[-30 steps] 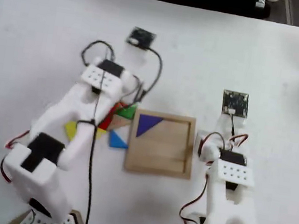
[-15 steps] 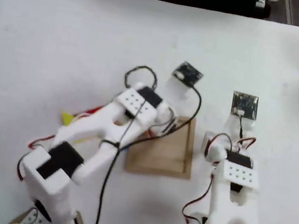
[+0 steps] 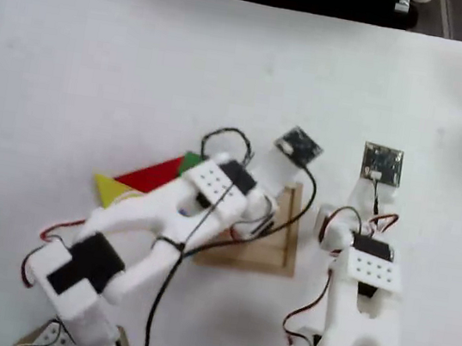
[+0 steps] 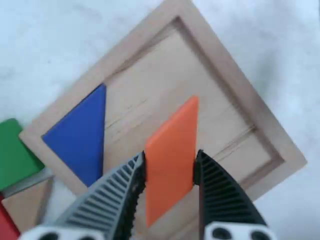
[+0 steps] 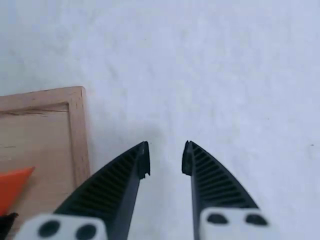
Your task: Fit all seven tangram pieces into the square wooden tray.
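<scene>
Now | left gripper [image 4: 170,165] clamps orange piece [image 4: 172,132] over tray [image 4: 230,75] | right gripper [image 5: 165,155] narrowly parted beside it

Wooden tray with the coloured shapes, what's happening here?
The left end effector grips an orange tangram piece over the square wooden tray. A blue triangle already lies in one corner of it. A green piece, a red piece and a yellow piece lie on the table beside the tray. The right end effector hangs open next to the tray, holding nothing.
</scene>
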`<state>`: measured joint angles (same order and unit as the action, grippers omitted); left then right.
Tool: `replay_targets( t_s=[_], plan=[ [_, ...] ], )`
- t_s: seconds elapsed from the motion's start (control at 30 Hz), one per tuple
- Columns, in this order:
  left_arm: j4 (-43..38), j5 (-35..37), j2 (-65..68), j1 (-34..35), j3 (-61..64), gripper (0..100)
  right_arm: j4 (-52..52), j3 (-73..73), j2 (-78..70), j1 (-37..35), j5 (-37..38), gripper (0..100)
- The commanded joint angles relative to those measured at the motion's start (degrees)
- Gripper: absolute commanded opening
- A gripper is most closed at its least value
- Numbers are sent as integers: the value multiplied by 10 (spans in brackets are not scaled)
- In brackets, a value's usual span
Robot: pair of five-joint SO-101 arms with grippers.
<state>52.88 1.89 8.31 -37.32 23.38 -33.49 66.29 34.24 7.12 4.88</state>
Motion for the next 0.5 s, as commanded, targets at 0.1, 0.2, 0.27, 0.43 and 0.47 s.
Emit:
replay_targets(
  t_s=[0.1,0.2,0.27,0.43,0.47],
  plan=[
    [-96,-5,-90,-11,84,155,0,-31,10,7,-4,119],
    [-112,-20,-115,-11,118,155,0,-31,10,7,-4,119],
    [-115,-70,-127,-13,136,155,0,-31,10,5,-4,119],
    [-115,-146,-138,-15,164,155,0,-31,10,5,-4,119],
    [-115,-156,-138,-15,165,155,0,-31,10,4,-4,119]
  ],
)
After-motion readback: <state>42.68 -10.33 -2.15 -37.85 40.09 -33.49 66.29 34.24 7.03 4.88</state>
